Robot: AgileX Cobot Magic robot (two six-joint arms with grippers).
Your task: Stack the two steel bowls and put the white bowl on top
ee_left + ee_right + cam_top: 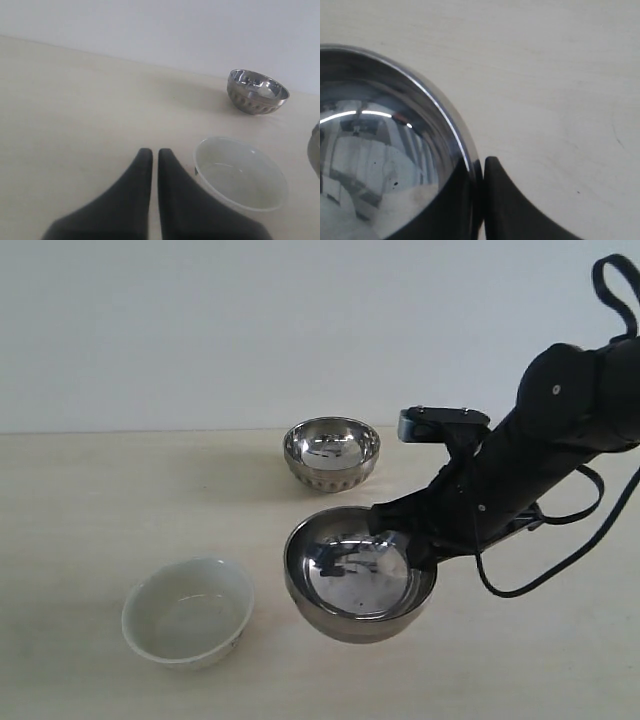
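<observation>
The larger smooth steel bowl (360,575) is near the table's middle, and its edge shows in the left wrist view (316,150). My right gripper (402,536) is shut on its right rim, one finger inside and one outside (479,162). The bowl's wall (385,150) fills much of the right wrist view. The smaller ribbed steel bowl (331,452) stands upright behind it (257,91). The white bowl (188,612) sits upright at the front left (240,172). My left gripper (155,152) is shut and empty, held well above the table; the exterior view does not show it.
The pale wooden table (90,510) runs back to a plain white wall. My right arm (560,430) and its looping black cable (560,560) occupy the right side of the exterior view.
</observation>
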